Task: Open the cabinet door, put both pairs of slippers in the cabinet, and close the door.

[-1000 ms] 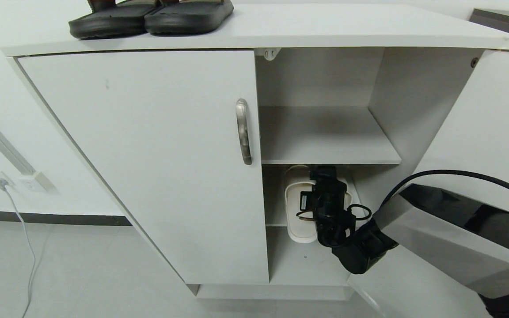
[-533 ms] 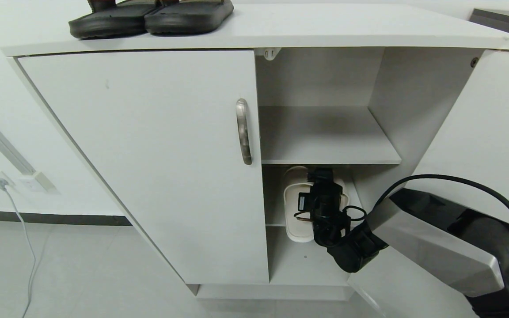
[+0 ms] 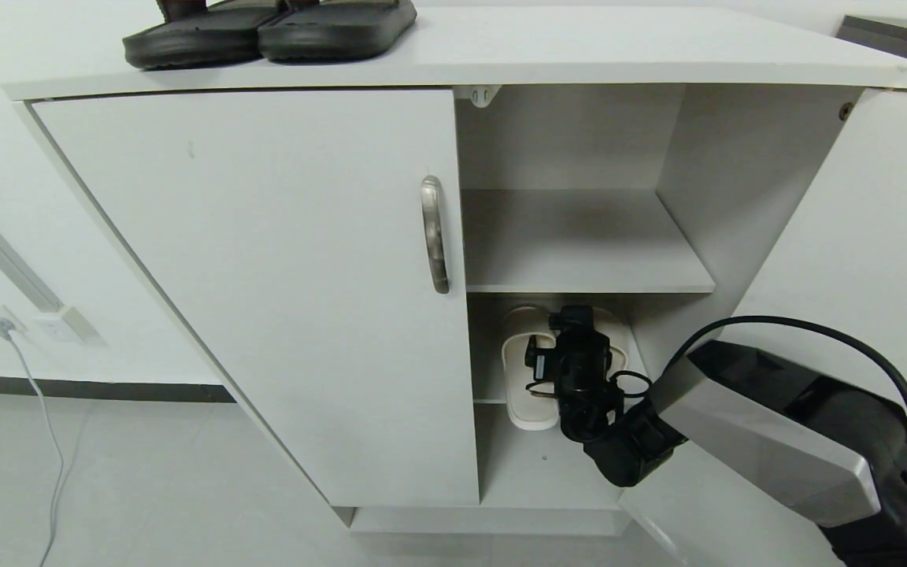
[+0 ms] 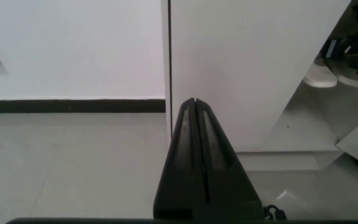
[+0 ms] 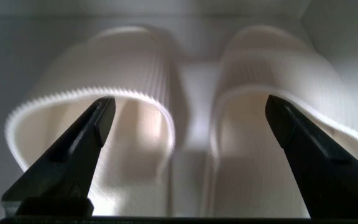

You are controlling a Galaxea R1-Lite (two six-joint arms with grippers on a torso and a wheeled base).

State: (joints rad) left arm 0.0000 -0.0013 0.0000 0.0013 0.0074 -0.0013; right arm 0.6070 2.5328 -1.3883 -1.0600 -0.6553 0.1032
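Your right gripper gapes wide and empty over the white slippers on the cabinet's lower shelf, left gripper pinched shut on nothing; the black slippers atop the cabinet look light, squashy, so pinch both inner edges together.

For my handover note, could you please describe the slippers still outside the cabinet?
Find the white cabinet with its right door open. On its top board, toward the left, lies the black pair; the other pair, low inside the cabinet, is white.
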